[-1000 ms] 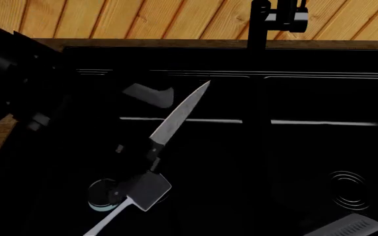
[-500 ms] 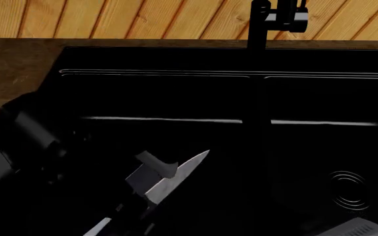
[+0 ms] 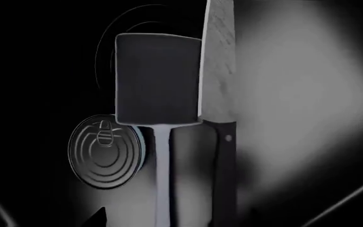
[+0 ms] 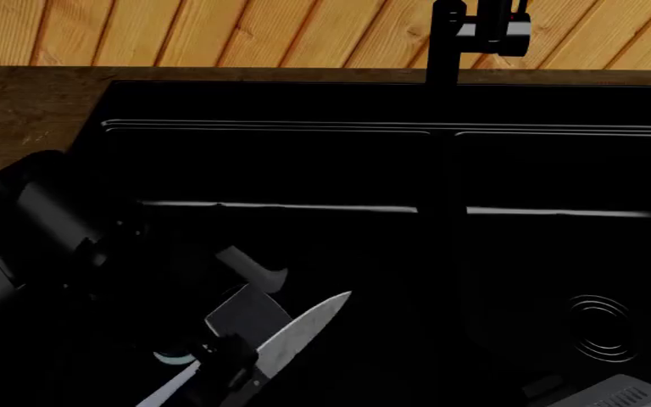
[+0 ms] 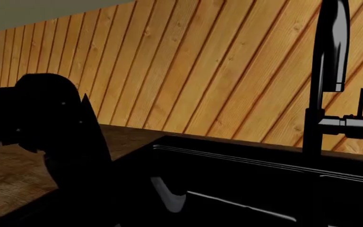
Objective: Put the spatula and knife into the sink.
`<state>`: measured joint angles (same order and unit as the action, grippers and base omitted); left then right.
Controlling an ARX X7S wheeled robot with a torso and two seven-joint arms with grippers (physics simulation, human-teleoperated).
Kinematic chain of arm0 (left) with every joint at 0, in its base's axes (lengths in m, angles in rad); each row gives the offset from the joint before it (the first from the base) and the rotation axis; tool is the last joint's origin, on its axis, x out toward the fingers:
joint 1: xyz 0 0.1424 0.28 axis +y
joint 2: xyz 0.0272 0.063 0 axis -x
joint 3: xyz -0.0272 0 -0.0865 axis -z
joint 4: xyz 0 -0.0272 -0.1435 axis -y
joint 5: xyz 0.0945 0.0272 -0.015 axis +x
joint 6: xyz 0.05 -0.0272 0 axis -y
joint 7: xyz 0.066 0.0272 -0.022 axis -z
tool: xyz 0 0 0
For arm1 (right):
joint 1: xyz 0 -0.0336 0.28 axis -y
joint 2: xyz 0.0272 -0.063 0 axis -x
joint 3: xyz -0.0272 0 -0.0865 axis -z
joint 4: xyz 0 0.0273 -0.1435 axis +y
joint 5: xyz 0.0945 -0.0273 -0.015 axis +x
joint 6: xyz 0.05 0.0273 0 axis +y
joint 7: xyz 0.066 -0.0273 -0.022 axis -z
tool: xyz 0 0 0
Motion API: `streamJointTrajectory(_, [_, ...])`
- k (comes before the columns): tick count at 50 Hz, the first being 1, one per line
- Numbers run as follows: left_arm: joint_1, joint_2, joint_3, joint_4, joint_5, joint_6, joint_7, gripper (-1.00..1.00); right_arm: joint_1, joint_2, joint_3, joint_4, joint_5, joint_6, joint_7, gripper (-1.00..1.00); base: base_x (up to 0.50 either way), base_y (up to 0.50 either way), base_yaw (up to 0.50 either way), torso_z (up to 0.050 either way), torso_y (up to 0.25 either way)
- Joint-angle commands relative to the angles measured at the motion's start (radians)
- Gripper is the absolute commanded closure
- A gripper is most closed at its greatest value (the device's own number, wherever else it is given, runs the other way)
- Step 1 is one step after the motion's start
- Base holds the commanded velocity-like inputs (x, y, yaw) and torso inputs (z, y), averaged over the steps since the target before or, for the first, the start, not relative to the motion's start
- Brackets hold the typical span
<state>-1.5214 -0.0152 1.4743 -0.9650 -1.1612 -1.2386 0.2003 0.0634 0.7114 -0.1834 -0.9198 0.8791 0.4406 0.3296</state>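
Note:
The knife (image 4: 303,332) lies in the left basin of the black sink (image 4: 269,127), silver blade pointing away and dark handle (image 3: 226,175) toward me. The grey spatula (image 4: 244,312) lies right beside it, parallel. Its square blade (image 3: 158,78) is beside the knife blade (image 3: 218,61), and its pale handle (image 3: 162,175) runs alongside the knife handle. My left gripper (image 4: 235,275) hovers above both, open, one grey finger (image 4: 252,267) showing with nothing in it. That finger (image 5: 168,194) also shows in the right wrist view. My right gripper shows in part at the lower right of the head view.
A tin can (image 3: 106,151) lies on the basin floor against the spatula's neck. The black faucet (image 4: 444,51) rises at the sink's back. The right basin holds a ringed drain (image 4: 597,326). Wooden counter (image 4: 20,110) lies left.
My left arm came down into the left basin with the knife. The knife has since dropped away from the finger and lies beside the spatula; the finger rose slightly.

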Motion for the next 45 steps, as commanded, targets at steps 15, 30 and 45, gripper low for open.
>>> streamJointTrajectory(15, [-0.133, 0.015, 0.056, 0.047, -0.15, 0.018, 0.112, -1.0, 0.021, 0.007, 0.005, -0.02, 0.017, 0.021, 0.023, -1.0, 0.0, 0.0, 0.0, -0.001, 0.0])
streamJointTrajectory(30, [-0.312, 0.015, 0.074, -0.014, -0.274, 0.075, 0.181, -1.0, 0.036, 0.018, 0.005, -0.028, 0.034, 0.027, 0.037, -1.0, 0.0, 0.0, 0.0, 0.0, 0.0])
streamJointTrajectory(45, [-0.436, 0.015, 0.068, -0.112, -0.24, 0.148, 0.216, -1.0, 0.024, 0.021, 0.002, -0.029, 0.022, 0.01, 0.034, -1.0, 0.0, 0.0, 0.0, 0.0, 0.0])
